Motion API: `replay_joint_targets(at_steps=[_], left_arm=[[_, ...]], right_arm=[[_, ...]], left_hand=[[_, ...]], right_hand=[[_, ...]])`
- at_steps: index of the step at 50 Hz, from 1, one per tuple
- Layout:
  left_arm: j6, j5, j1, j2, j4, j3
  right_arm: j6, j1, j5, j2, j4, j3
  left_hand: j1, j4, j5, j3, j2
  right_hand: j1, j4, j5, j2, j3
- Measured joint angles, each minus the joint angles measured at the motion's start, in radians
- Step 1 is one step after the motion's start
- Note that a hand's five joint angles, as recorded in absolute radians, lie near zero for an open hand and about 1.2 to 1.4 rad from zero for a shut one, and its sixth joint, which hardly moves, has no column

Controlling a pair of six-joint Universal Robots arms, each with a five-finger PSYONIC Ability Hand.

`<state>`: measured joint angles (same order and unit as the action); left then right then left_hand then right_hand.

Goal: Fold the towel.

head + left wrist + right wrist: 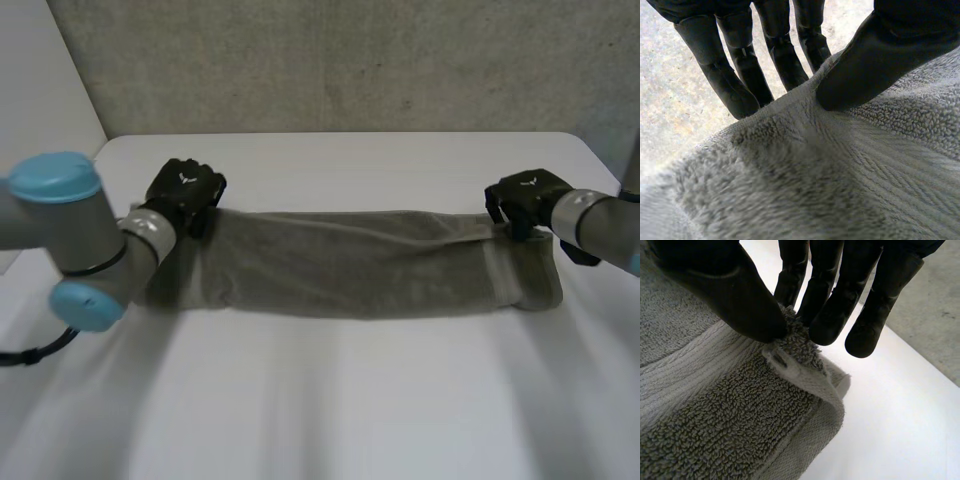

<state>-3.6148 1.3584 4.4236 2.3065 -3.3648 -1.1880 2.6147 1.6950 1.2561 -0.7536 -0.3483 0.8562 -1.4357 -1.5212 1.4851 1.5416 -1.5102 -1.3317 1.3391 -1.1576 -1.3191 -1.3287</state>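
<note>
Currently on surface: grey towel, far edge held up off the surface by both hands, in a long band running left to right, closer to the far edge than to the near one.
Texture of towel: terry pile, with a flat woven stripe across it near the right end.
Position of left hand: at the far left corner of the towel.
State of left hand: closed in a pinch on the towel edge.
Detail, left wrist view: thumb pressed down onto the top of the edge, fingers straight and set behind it, cloth trapped between.
Position of right hand: at the far right corner of the towel.
State of right hand: closed in a pinch on the corner.
Detail, right wrist view: thumb tip and fingertips meeting on the corner, pile bunched up between them, hem turned outward just below the thumb.
Position of left arm: over the near left of the surface, overlapping the left end of the towel.
Background: grey wall behind the surface.
</note>
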Motion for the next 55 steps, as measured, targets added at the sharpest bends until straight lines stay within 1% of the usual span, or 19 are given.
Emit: replay_joint_targets(at_steps=[4,10,13,14,15,16,17,18,19,21,23,25,28,33,38,43,48,52,55], left_arm=[[0.0,0.034,-0.017,0.128,0.029,0.182],[-0.002,0.061,-0.032,0.286,0.082,0.415],[-0.002,0.065,-0.036,0.338,0.106,0.495],[-0.001,0.066,-0.036,0.356,0.115,0.523],[0.0,0.067,-0.037,0.368,0.123,0.542],[0.001,0.067,-0.038,0.378,0.132,0.559],[0.003,0.068,-0.038,0.384,0.138,0.569],[0.003,0.069,-0.039,0.386,0.141,0.574],[0.005,0.07,-0.04,0.388,0.147,0.58],[0.009,0.074,-0.044,0.386,0.155,0.584],[0.014,0.079,-0.049,0.376,0.162,0.583],[0.022,0.086,-0.054,0.36,0.17,0.577],[0.051,0.107,-0.059,0.309,0.194,0.549],[0.132,0.142,-0.058,0.172,0.229,0.444],[0.224,0.151,-0.046,-0.017,0.231,0.238],[0.263,0.146,-0.037,-0.17,0.18,0.012],[0.268,0.142,-0.03,-0.267,0.082,-0.198],[0.266,0.142,-0.028,-0.314,-0.009,-0.329],[0.265,0.142,-0.027,-0.337,-0.082,-0.411]], right_arm=[[0.042,0.014,0.017,0.101,0.006,-0.142],[0.09,0.031,0.043,0.219,0.027,-0.313],[0.097,0.037,0.065,0.252,0.05,-0.356],[0.099,0.039,0.079,0.264,0.066,-0.371],[0.099,0.04,0.093,0.271,0.079,-0.38],[0.1,0.042,0.107,0.276,0.093,-0.386],[0.1,0.044,0.122,0.278,0.104,-0.389],[0.1,0.045,0.13,0.279,0.109,-0.391],[0.102,0.048,0.146,0.279,0.119,-0.391],[0.107,0.052,0.166,0.273,0.131,-0.386],[0.117,0.055,0.18,0.257,0.139,-0.372],[0.134,0.057,0.188,0.227,0.146,-0.349],[0.163,0.056,0.187,0.153,0.163,-0.285],[0.196,0.05,0.164,-0.005,0.203,-0.113],[0.199,0.045,0.126,-0.193,0.258,0.162],[0.176,0.037,0.11,-0.308,0.302,0.407],[0.121,0.021,0.109,-0.345,0.366,0.584],[0.078,0.002,0.11,-0.338,0.424,0.657],[0.055,-0.016,0.111,-0.305,0.462,0.677]], left_hand=[[0.0,0.0,0.0,0.0,0.0],[0.0,0.0,0.0,0.0,0.0],[0.0,0.0,0.0,0.0,0.0],[0.074,0.081,-0.072,-0.08,0.093],[0.253,0.294,-0.252,-0.28,0.275],[0.406,0.45,-0.422,-0.425,0.422],[0.64,0.669,-0.633,-0.637,0.651],[0.724,0.776,-0.739,-0.741,0.732],[0.928,0.984,-0.949,-0.947,0.931],[1.133,1.212,-1.179,-1.208,1.171],[1.172,1.262,-1.251,-1.283,1.244],[1.175,1.265,-1.267,-1.3,1.255],[1.175,1.265,-1.269,-1.301,1.256],[1.175,1.265,-1.271,-1.301,1.256],[1.178,1.264,-1.271,-1.303,1.256],[1.178,1.265,-1.272,-1.306,1.256],[1.179,1.265,-1.272,-1.306,1.256],[1.179,1.265,-1.272,-1.307,1.256],[1.179,1.265,-1.272,-1.307,1.256]], right_hand=[[0.0,0.0,0.0,0.0,0.0],[0.0,0.0,0.0,0.0,0.0],[0.131,-0.122,0.122,0.111,0.113],[0.357,-0.362,0.373,0.357,0.349],[0.543,-0.543,0.543,0.546,0.532],[0.742,-0.722,0.757,0.75,0.712],[0.908,-0.891,0.937,0.917,0.897],[0.965,-0.968,0.998,0.975,0.958],[1.05,-1.058,1.09,1.056,1.048],[1.084,-1.083,1.097,1.07,1.083],[1.093,-1.083,1.097,1.07,1.083],[1.093,-1.084,1.097,1.07,1.083],[1.093,-1.083,1.097,1.07,1.083],[1.097,-1.083,1.097,1.07,1.083],[1.098,-1.083,1.097,1.07,1.083],[1.098,-1.083,1.097,1.07,1.083],[1.097,-1.083,1.097,1.07,1.083],[1.071,-1.074,1.084,1.06,1.072],[0.963,-0.971,0.951,0.952,0.962]])
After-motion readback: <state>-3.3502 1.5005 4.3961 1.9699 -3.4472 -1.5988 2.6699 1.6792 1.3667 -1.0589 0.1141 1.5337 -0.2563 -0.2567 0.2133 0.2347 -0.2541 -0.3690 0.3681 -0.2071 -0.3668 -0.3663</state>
